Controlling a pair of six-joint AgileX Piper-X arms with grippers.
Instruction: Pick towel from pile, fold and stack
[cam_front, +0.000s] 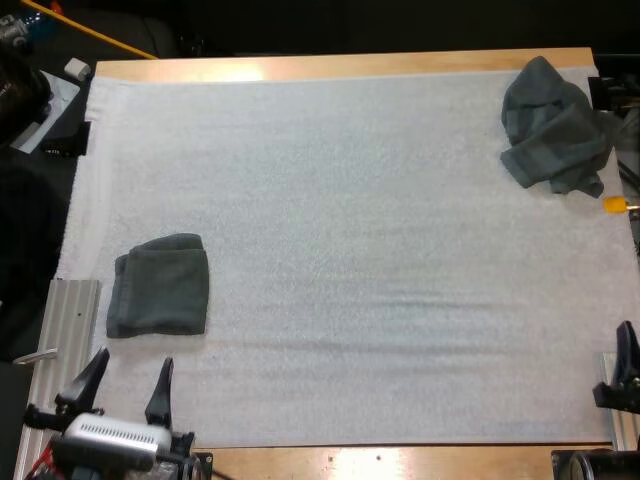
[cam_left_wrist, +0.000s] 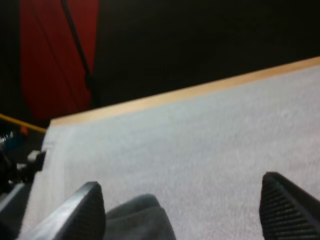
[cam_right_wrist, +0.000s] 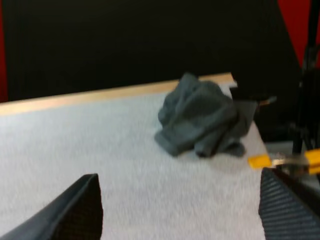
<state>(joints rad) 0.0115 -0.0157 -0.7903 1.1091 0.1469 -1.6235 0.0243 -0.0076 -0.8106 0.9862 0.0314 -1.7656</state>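
A crumpled dark grey-green towel (cam_front: 553, 128) lies at the mat's far right corner; the right wrist view has this crumpled towel (cam_right_wrist: 202, 119) ahead of its fingers, well clear of them. A folded towel (cam_front: 160, 286) rests flat on the left side of the mat, and the folded towel's edge (cam_left_wrist: 137, 219) sits just beyond my left finger. My left gripper (cam_front: 128, 379) hovers open near the front edge, just short of the folded towel. My right gripper (cam_front: 626, 365) stays at the right edge near the front; in its wrist view the right gripper (cam_right_wrist: 180, 207) is open and holds nothing.
A white mat (cam_front: 350, 250) covers most of the wooden table (cam_front: 330, 66). A ridged metal rail (cam_front: 62, 330) runs along the mat's left edge beside the folded towel. Dark equipment (cam_front: 22, 85) stands past the far left corner.
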